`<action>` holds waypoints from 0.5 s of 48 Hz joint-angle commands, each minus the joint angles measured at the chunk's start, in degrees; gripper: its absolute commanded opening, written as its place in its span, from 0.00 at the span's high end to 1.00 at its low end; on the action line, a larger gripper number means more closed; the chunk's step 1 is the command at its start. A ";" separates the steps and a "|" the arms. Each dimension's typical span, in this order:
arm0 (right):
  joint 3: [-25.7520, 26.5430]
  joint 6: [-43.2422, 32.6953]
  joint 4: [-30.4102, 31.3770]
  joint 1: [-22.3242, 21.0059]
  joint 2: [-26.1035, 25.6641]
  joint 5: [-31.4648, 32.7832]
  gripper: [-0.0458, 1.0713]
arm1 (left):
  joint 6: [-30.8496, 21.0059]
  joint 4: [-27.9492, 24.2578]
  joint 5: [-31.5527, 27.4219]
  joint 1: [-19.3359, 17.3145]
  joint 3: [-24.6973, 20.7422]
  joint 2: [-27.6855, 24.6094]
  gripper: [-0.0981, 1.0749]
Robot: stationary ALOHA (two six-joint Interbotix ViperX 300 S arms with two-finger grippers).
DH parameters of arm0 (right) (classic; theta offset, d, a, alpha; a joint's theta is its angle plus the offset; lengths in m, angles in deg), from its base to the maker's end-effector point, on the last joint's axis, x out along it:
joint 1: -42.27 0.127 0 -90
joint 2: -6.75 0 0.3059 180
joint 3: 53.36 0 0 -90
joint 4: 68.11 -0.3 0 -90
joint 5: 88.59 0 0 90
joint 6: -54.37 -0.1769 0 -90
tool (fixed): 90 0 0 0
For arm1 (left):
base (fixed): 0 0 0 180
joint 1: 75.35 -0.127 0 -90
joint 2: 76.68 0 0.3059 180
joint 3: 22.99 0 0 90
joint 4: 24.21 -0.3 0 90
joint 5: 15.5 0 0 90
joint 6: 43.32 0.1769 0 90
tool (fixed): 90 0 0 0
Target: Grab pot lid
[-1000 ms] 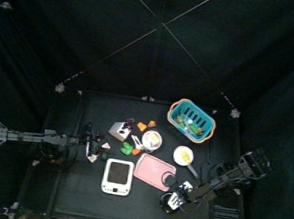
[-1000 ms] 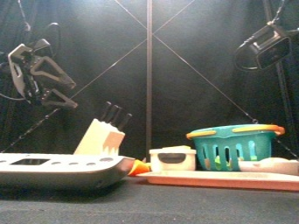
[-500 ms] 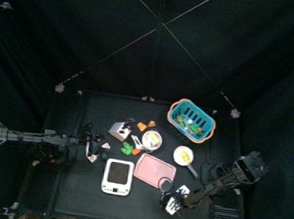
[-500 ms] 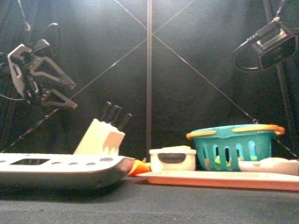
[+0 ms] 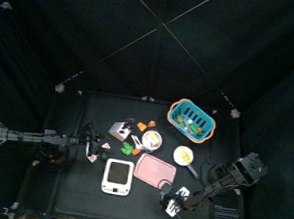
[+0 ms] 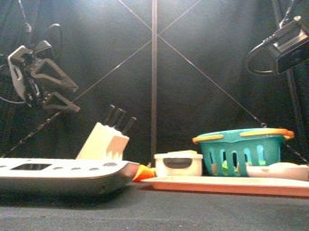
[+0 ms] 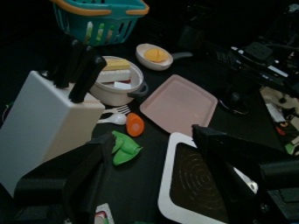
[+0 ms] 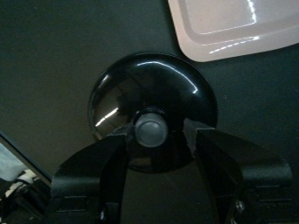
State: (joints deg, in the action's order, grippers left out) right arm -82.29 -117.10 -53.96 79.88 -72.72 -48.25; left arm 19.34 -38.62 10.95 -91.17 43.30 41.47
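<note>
One pot lid point(image 8: 146, 101) lies on the table's near-right part, beside the pink cutting board's corner, its knob point(image 8: 149, 129) right between my right pincer's point(image 8: 152, 144) spread, empty jaws. Nothing is gripped yet; closing and lifting remain. My left pincer point(image 7: 152, 175) rests open, well apart.

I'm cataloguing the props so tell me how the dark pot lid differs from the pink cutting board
The pot lid is round and domed with a centre knob; the pink cutting board is a flat rectangle with rounded corners. The lid is glossy black and mirrors the lights; the board is pale pink with a slight sheen. The lid looks smaller than the board. The right gripper sits astride the lid's knob; nothing is at the board. Both lie on the black table.
</note>
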 commanded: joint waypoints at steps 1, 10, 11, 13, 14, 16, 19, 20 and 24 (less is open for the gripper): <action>1.05 0.09 0.00 0.18 -0.79 0.00 0.20 | 0.00 0.09 0.18 -0.18 -0.70 -0.09 0.03; 1.14 0.09 0.00 0.09 -0.09 0.18 0.20 | 0.00 0.09 0.00 -0.18 -0.70 -0.09 0.03; 1.14 0.09 -0.09 0.09 -0.09 0.18 0.20 | 0.00 0.09 -0.09 -0.18 -0.62 -0.18 0.03; 1.14 0.09 -0.09 0.18 -0.09 0.18 0.20 | 0.00 0.09 -0.09 -0.18 -0.62 -0.09 0.03; 1.05 0.09 -0.18 0.18 -0.09 0.26 0.20 | 0.00 0.09 -0.18 -0.18 -0.70 -0.09 0.03; 1.14 0.09 -0.18 0.18 -0.09 0.44 0.20 | 0.00 0.09 -0.18 -0.18 -0.62 -0.09 0.03; 1.23 0.09 -0.09 0.18 -0.09 0.79 0.21 | 0.00 0.09 -0.18 -0.18 -0.70 -0.18 0.03; 1.23 0.09 -0.09 0.09 -0.09 0.97 0.21 | 0.00 0.09 -0.18 -0.18 -0.70 -0.09 0.03; 1.23 0.09 -0.18 0.09 -0.09 1.14 0.21 | 0.00 0.09 -0.18 -0.18 -0.62 -0.09 0.03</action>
State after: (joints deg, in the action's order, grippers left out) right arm -82.12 -117.10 -54.13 79.88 -71.84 -47.37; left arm 19.34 -38.62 10.60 -91.17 43.39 41.47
